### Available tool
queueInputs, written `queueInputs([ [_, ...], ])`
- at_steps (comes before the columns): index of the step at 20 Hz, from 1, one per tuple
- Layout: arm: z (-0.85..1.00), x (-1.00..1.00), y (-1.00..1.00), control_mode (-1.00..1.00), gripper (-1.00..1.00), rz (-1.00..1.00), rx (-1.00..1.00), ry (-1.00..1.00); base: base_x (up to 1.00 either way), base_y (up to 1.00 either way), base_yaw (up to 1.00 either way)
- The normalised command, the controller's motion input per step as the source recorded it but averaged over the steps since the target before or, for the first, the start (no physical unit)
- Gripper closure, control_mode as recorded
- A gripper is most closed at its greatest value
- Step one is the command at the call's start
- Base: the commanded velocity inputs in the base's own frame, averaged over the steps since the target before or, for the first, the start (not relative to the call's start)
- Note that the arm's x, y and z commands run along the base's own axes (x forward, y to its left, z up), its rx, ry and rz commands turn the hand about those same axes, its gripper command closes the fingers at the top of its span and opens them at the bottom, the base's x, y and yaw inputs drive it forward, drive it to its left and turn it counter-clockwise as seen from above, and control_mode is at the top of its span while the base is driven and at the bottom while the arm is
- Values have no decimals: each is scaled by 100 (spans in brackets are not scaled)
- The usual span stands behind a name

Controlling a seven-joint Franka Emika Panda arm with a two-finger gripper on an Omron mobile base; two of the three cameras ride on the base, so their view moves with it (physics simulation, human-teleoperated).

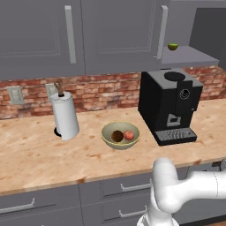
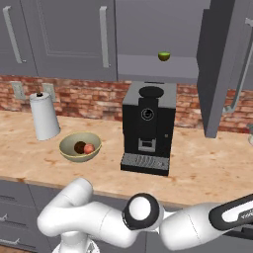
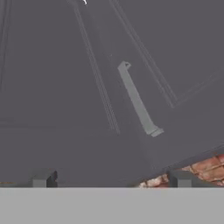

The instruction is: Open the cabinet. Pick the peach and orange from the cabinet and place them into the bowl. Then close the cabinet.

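Kitchen counter under grey wall cupboards, seen from behind a white robot arm. Fruit step apparently finished: peach [image 1: 129, 135] and orange [image 1: 117, 136] lying side by side, touching, inside the bowl [image 1: 109, 129], which sits on the counter [image 1: 39, 154] between a paper-towel roll [image 1: 65, 115] on the left and a black coffee machine [image 1: 170, 106] on the right. Above the coffee machine, the cabinet [image 2: 148, 34] standing open, with one door [image 2: 220, 59] swung out toward the near right and the other door [image 1: 123, 35], to the left, shut flat. On the grey shelf [image 1: 190, 55] inside, only a small green fruit [image 1: 172, 46], not part of the job. In the hand view, gripper [image 3: 111, 180] with its two dark fingertips [image 3: 42, 179] spread wide apart and nothing between them, facing a grey door panel with its tall bar handle [image 3: 137, 99] a little way ahead, not touching. Left to do, judging by all this: close the cabinet.
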Motion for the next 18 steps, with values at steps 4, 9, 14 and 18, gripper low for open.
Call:
queueInputs([
  [4,13,39,8,-100,-100,-8,0,5,0,0,0],
  [9,0,72,77,-100,-100,-14,-11,3,0,0,0],
  [14,0,51,100,-100,-100,-27,-20,0,0,0,0],
  [18,30,27,100,-100,-100,-38,-17,-5,0,0,0],
])
